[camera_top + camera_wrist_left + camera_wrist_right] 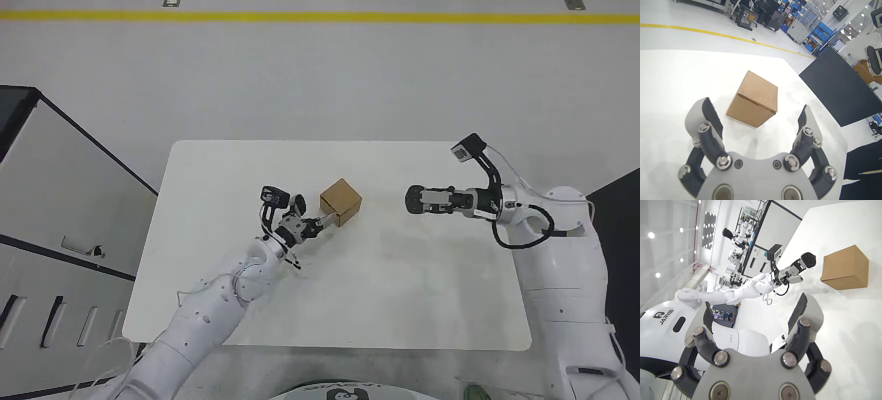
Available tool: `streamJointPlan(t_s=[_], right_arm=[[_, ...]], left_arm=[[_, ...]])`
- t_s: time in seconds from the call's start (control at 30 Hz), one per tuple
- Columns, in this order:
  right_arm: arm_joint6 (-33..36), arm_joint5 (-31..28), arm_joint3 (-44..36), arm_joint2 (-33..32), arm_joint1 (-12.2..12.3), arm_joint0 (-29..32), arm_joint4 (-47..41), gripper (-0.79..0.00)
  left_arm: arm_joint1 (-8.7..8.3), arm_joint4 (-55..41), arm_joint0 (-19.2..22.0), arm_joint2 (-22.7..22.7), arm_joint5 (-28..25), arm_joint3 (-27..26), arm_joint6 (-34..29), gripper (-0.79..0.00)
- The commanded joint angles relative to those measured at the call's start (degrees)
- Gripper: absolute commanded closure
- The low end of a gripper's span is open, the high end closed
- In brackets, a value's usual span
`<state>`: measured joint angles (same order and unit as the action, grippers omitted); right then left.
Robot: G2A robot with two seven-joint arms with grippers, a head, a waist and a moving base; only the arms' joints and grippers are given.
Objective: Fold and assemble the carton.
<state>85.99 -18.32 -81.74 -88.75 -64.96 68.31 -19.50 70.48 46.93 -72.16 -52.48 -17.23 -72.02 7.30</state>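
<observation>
A small brown carton (341,201) stands closed as a cube near the middle of the white table (220,170). In the left wrist view the carton (753,100) shows a folded seam across its near side. My left gripper (318,226) is open just left of the carton, apart from it; its fingers (712,115) hold nothing. My right gripper (409,198) hovers to the right of the carton, a gap between them, and is open and empty. In the right wrist view the carton (846,269) lies beyond the fingers (800,311), with the left gripper (802,269) beside it.
A grey cabinet (50,200) stands off the table's left side. A dark panel (838,91) stands beyond the table's right edge. The table's front half is bare white surface.
</observation>
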Motion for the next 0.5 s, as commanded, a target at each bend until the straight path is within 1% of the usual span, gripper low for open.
streamJointPlan(t_s=[0.0,0.03,0.1,0.13,0.2,0.3,0.33,0.37,0.47], right_arm=[[0.00,0.00,0.00,0.00,0.00,0.00,0.00,-0.785],[0.00,0.00,0.00,0.00,0.00,0.00,0.00,-0.785],[0.00,0.00,0.00,0.00,0.00,0.00,0.00,-0.785],[0.00,0.00,0.00,0.00,0.00,0.00,0.00,-0.785],[0.00,0.00,0.00,0.00,0.00,0.00,0.00,-0.785],[0.00,0.00,0.00,0.00,0.00,0.00,0.00,-0.785],[0.00,0.00,0.00,0.00,0.00,0.00,0.00,-0.785],[0.00,0.00,0.00,0.00,0.00,0.00,0.00,-0.785],[0.00,0.00,0.00,0.00,0.00,0.00,0.00,-0.785]], left_arm=[[0.21,5.39,0.65,0.67,1.18,0.90,4.07,-0.785],[0.33,8.03,1.27,1.31,0.97,1.39,5.75,-0.785],[0.65,11.18,2.43,2.43,-1.35,3.52,9.89,-0.785],[0.89,12.51,3.37,2.83,-1.22,4.82,11.24,-0.785],[1.26,20.18,5.22,4.88,0.00,7.26,14.81,-0.785],[2.29,21.39,7.04,6.61,0.23,11.34,17.40,-0.785],[2.68,20.43,7.46,6.91,0.05,12.51,17.72,-0.785],[2.92,19.81,7.77,7.03,-0.09,12.79,18.42,-0.785],[2.92,19.81,7.77,7.03,-0.09,12.79,18.42,-0.785]])
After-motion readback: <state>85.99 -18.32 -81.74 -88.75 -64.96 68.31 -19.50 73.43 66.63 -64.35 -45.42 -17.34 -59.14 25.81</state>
